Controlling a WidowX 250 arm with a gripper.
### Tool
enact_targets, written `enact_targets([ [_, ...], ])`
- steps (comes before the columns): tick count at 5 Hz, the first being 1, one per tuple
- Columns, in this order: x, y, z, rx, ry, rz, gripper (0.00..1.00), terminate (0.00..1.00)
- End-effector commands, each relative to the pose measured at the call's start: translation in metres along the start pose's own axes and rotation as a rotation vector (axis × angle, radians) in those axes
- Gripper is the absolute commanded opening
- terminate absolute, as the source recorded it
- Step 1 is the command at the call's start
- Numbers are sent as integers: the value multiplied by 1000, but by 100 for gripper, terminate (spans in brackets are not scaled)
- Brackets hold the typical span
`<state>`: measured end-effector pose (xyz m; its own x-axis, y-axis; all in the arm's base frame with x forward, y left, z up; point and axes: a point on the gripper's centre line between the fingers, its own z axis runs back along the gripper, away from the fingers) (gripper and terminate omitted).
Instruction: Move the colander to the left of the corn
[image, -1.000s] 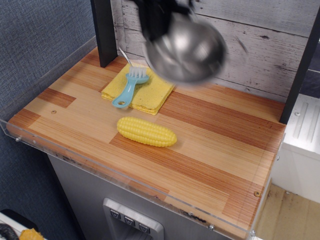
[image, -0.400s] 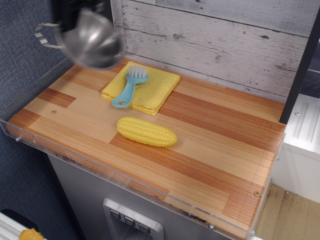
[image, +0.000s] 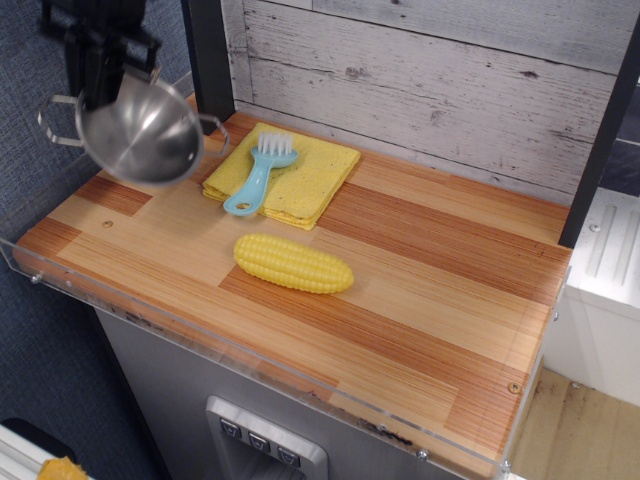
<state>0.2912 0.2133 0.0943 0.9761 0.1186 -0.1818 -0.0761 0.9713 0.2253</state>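
Note:
The shiny steel colander (image: 140, 132) hangs tilted in the air above the table's far left part, its wire loop handles sticking out on both sides. My gripper (image: 112, 68) is shut on the colander's upper rim and holds it from above. The yellow corn cob (image: 293, 263) lies on the wooden table to the right of and nearer than the colander.
A folded yellow cloth (image: 290, 175) with a light blue brush (image: 256, 178) on it lies behind the corn. A black post (image: 208, 60) stands at the back left. A clear plastic lip (image: 200, 335) runs along the table's front and right edges.
The colander, held in my gripper, has swung from the back middle over the cloth to the far left and has come lower. The corn, cloth and brush have not moved.

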Motion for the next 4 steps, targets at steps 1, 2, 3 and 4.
enact_targets([
  [1, -11, -1, -24, -84, -23, -30, 0, 0],
  [2, -10, -8, -38, -87, 11, -54, 0, 0],
  [3, -9, -11, -48, -89, 41, -60, 0, 0],
  [4, -10, -11, -47, -85, 53, -37, 100, 0],
])
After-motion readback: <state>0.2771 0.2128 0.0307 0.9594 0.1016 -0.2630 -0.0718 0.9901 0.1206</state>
